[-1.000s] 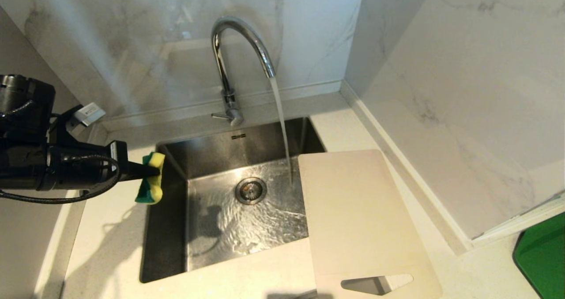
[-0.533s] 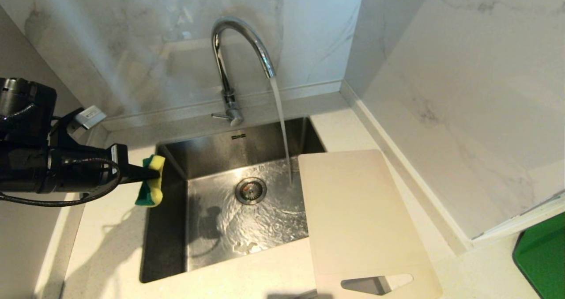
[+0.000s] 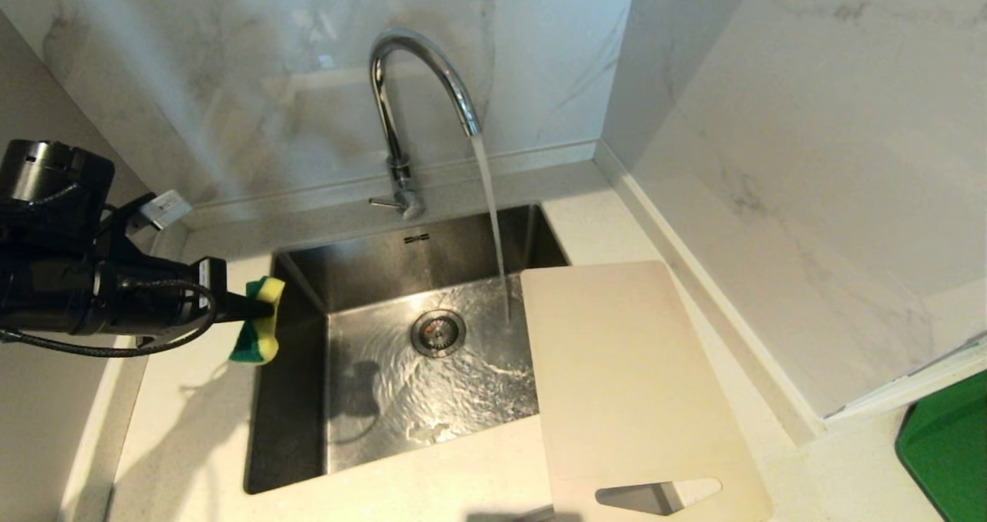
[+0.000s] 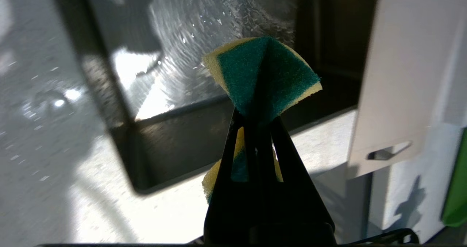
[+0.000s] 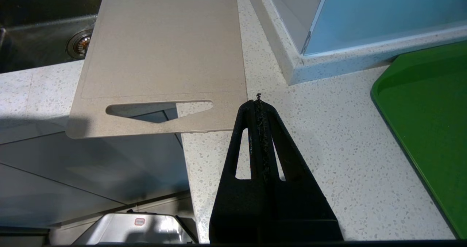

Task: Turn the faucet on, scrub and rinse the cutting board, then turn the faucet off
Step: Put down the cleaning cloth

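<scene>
A: Listing from frame left: what's first?

B: I log the left gripper (image 3: 258,310) at mid-left, pinching a folded yellow-green sponge (image 3: 258,331) above the sink (image 3: 289,399) rim.

A: Centre?

B: Upper centre, the faucet (image 3: 416,67) running; its stream (image 3: 493,229) lands just beside the cutting board (image 3: 624,375), which overlaps the sink's right edge.

A: Right?

B: Green tray (image 3: 948,445), lower right. Wrist view only: right gripper (image 5: 258,103), fingers pressed together, holding nothing, at the board's handle end.

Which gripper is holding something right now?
The left gripper, shut on the yellow-green sponge beside the sink; the right gripper is shut and empty.
</scene>
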Tool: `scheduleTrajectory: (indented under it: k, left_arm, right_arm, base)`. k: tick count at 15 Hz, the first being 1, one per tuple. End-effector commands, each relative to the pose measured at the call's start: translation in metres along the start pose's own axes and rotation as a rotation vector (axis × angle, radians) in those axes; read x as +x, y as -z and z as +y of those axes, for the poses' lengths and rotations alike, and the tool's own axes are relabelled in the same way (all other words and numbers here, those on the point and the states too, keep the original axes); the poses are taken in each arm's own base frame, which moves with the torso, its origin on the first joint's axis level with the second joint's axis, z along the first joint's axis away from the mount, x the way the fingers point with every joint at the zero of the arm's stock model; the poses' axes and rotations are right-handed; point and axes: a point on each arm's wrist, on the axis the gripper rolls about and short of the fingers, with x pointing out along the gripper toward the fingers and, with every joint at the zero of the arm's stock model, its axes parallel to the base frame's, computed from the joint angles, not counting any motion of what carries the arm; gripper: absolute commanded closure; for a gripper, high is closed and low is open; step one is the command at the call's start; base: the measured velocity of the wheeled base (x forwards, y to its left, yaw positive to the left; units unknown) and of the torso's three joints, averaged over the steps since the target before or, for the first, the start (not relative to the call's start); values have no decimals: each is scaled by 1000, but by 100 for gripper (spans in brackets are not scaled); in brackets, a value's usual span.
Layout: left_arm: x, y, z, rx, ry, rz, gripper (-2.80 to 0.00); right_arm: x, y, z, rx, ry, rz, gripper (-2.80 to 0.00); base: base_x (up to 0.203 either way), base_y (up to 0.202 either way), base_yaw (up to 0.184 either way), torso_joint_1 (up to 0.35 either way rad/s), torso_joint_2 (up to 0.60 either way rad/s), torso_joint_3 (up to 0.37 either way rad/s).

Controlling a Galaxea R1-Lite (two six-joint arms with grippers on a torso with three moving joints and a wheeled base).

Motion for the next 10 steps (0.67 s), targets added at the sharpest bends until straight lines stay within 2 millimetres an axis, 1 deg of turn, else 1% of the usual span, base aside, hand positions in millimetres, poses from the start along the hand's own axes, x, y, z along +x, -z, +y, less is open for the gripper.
scheduleTrajectory:
  k: [1,3,5,7,10]
  left_arm:
    - [7,-5,11,-8,-75,73,0]
    - [11,-3,20,54,-191,127,0]
    - [14,-4,36,75,-271,143,0]
    - [19,-5,60,59,-326,174,0]
    - [30,8,99,20,-396,271,0]
  right_arm:
    - [0,0,0,0,-1,-1,0]
    - [0,0,0,0,-1,0,0]
    - [0,0,0,2,-1,-1,0]
    - [0,0,0,2,-1,1,0]
    - [0,0,0,2,-1,2,0]
  base:
    - [0,0,0,0,0,0]
    - [0,0,0,0,0,0]
    - [0,0,0,0,0,0]
    - [0,0,0,0,0,0]
    - [0,0,0,0,0,0]
